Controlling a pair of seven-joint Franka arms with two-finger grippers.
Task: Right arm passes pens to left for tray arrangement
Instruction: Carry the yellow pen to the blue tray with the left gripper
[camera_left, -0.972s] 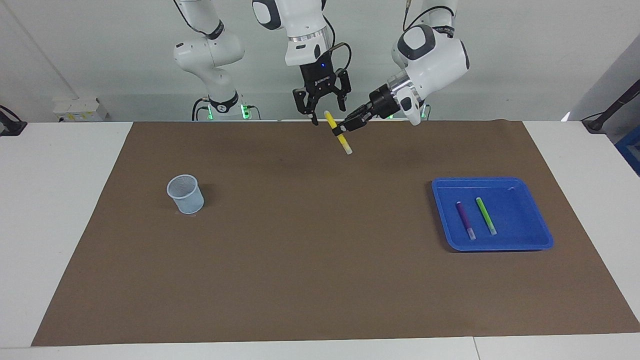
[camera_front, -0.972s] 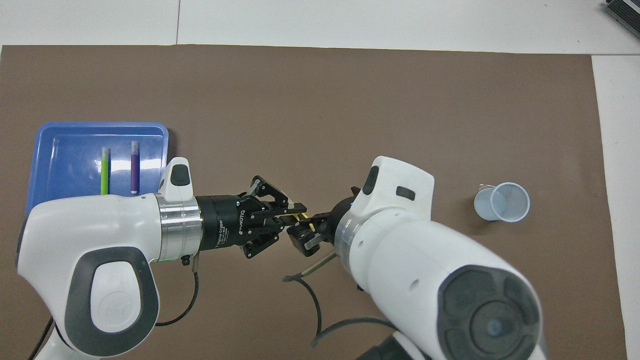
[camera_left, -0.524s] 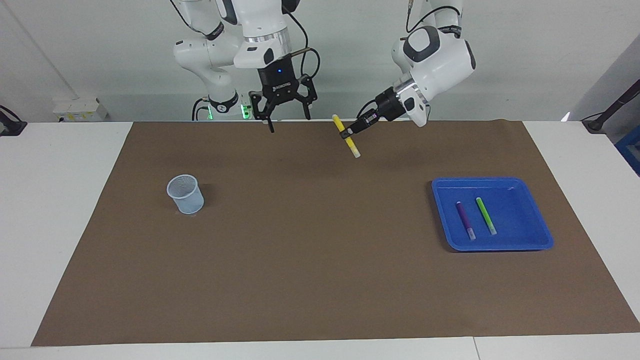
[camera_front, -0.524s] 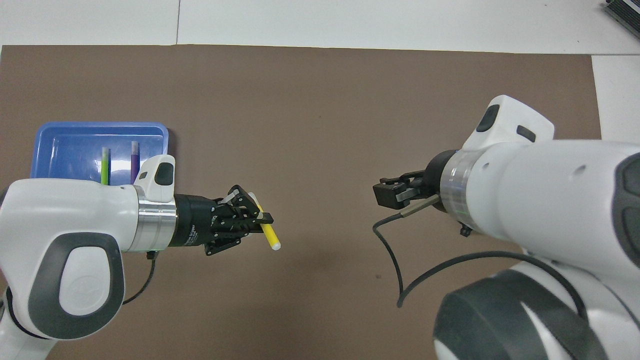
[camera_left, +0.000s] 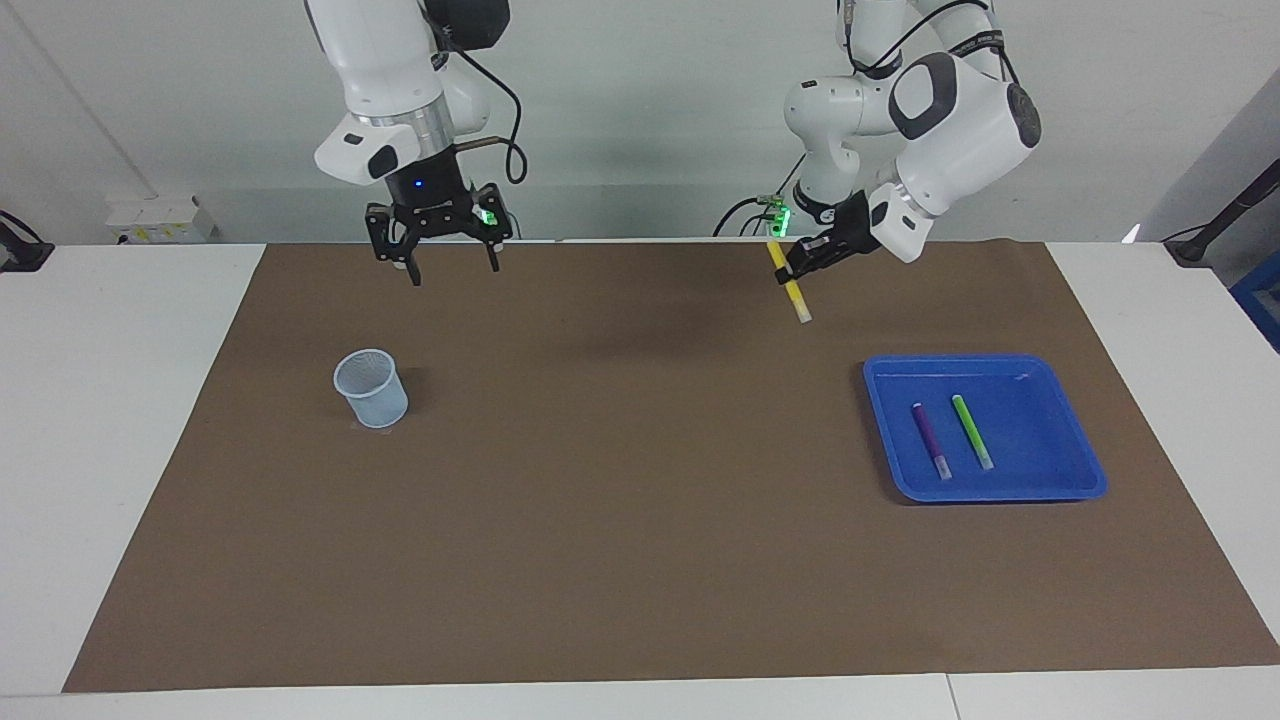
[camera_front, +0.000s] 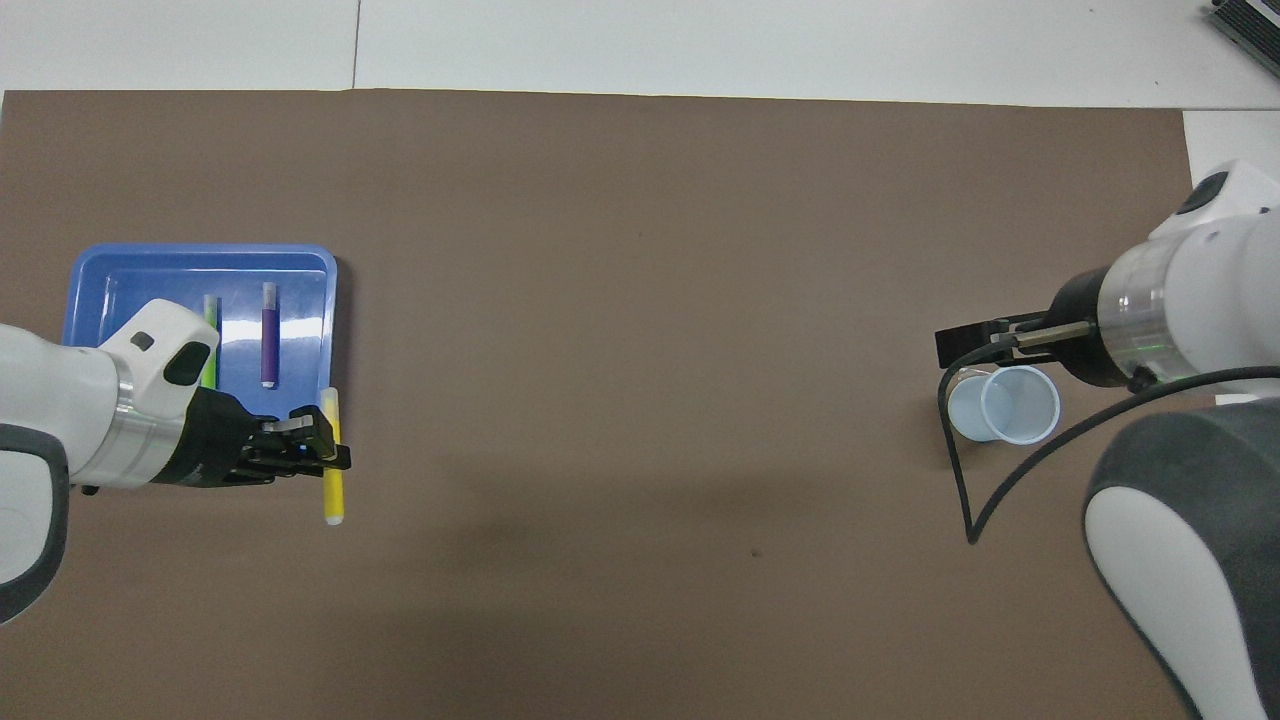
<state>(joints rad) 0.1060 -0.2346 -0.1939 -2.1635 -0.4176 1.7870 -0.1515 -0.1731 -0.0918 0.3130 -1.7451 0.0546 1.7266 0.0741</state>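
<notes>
- Left claw (camera_left: 797, 272), black and two-fingered on its white arm, is clamped tight on the slim yellow marker pen (camera_left: 789, 283) and holds it in the air over the brown mat, near the corner of the shallow square bright-blue plastic tray (camera_left: 1040, 488) that lies closest to the robots.
- Yellow marker pen hangs tilted, its pale whitish end pointing down and away from the robots; in the overhead view it overlaps the tray's rim, while the facing view shows it raised and clear of the tray.
- Right claw (camera_left: 440, 262) hangs empty with its fingers spread wide, up over the mat at the right arm's end of the bench, well apart from the tray.
- Tray sits on the brown mat (camera_left: 620, 480) toward the left arm's end of the bench.
- Inside the tray lie the slim purple marker pen (camera_left: 930, 440) and the slim bright-green marker pen (camera_left: 971, 430), side by side, roughly parallel, not touching.
- Small pale-blue translucent cup (camera_left: 371, 388) stands upright on the mat, well apart from the tray.
</notes>
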